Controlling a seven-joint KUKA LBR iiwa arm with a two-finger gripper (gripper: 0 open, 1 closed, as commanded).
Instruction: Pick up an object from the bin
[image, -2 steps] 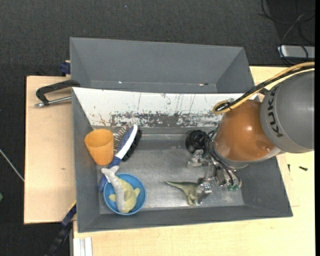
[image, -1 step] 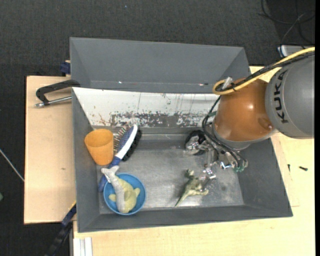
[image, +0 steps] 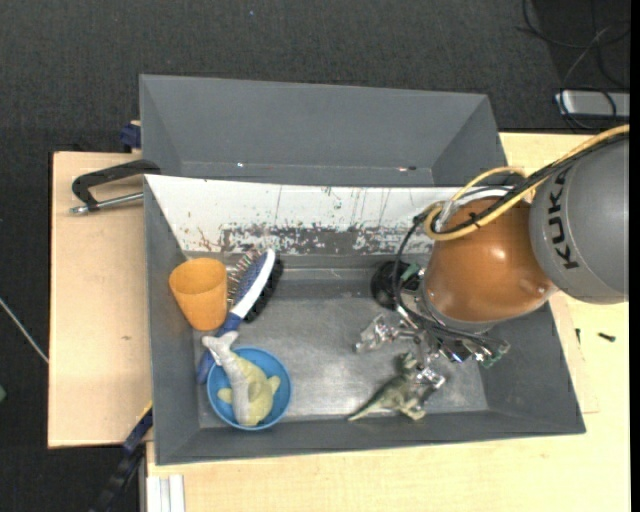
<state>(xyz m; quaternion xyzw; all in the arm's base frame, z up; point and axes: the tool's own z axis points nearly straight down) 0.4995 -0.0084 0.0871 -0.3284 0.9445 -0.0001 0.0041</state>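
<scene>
The big grey bin (image: 320, 140) has tall slanted walls and a flat floor; the back wall is white with dark scratchy marks. The grey arm (image: 590, 230) comes in from the right; it has a round orange cover (image: 480, 270) with cables looped on top. The cover hangs over the right side of the floor.

On the left, near the front wall, sits a blue bowl (image: 281, 396); a white and yellow toy animal (image: 243, 385) lies in it, with its white end sticking out over the rim at the top left. Just behind the bowl is an orange cup (image: 200, 292); its open top faces the back wall. A brush (image: 252, 285) with a blue and white handle leans right beside the cup; its bristles face the cup. A small black round thing (image: 385, 285) sits by the back wall, close to the orange cover.

The shiny metal hand (image: 415, 357) pokes out under the cover, low over the floor; I cannot tell if it is spread or pressed together.

Just below the hand lies a little green dinosaur (image: 395, 402); it is near the front wall, right of the middle. It lies long-ways from left to right, tipped a bit; its thin tail points left and toward the front wall, and its fat body is at the right end, under the hand. I cannot tell if the hand touches it.
</scene>
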